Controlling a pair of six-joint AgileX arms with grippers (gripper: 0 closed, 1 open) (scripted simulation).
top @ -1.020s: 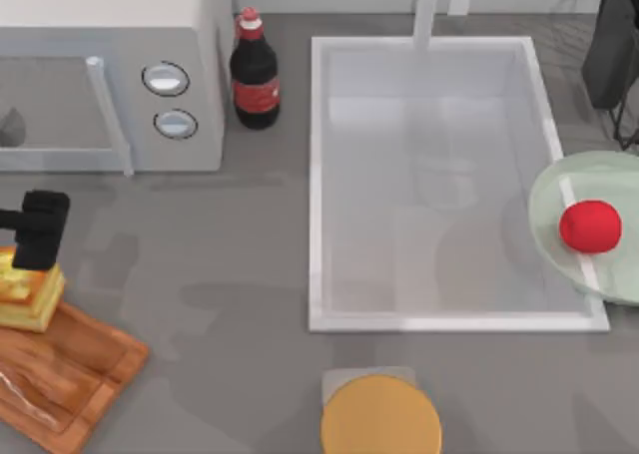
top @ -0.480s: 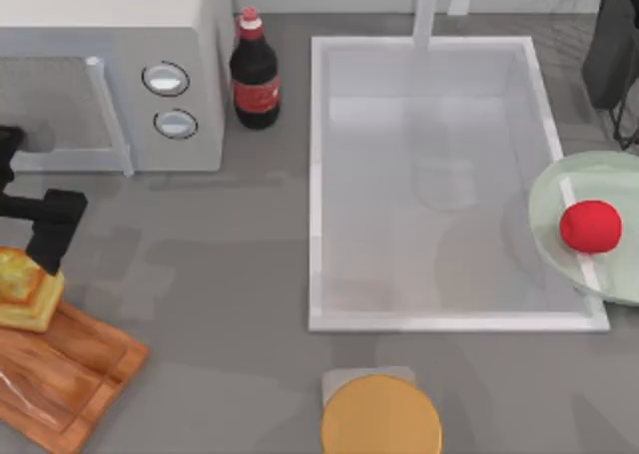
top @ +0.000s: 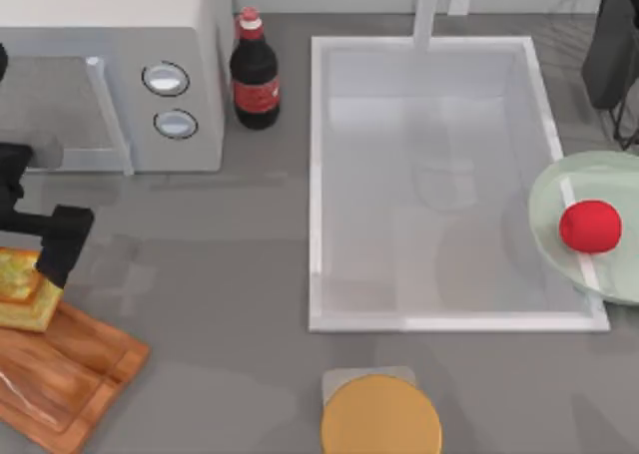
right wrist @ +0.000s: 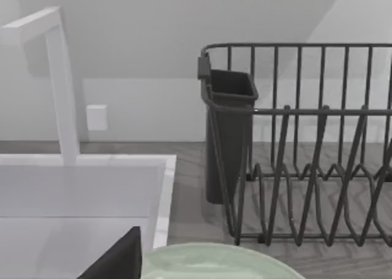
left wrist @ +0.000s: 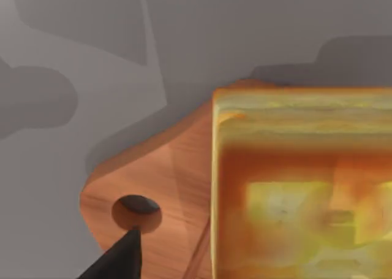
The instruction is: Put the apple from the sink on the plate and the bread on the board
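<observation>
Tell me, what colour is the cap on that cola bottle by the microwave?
Red, on the dark cola bottle; the top view shows it best.

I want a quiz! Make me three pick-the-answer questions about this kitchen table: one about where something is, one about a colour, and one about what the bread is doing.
1. Where is the apple?
A. in the sink
B. on the plate
C. on the board

2. What colour is the round disc at the near edge of the table?
A. orange-yellow
B. blue
C. black

3. How is the bread right now?
A. lying in the sink
B. standing on top of the microwave
C. resting on the board

Answers: 1 B, the red apple sits on the pale green plate at the table's right, beside the sink. 2 A, the top view shows it orange-yellow. 3 C, the bread sits on the wooden board, with the left gripper just above it.
</observation>
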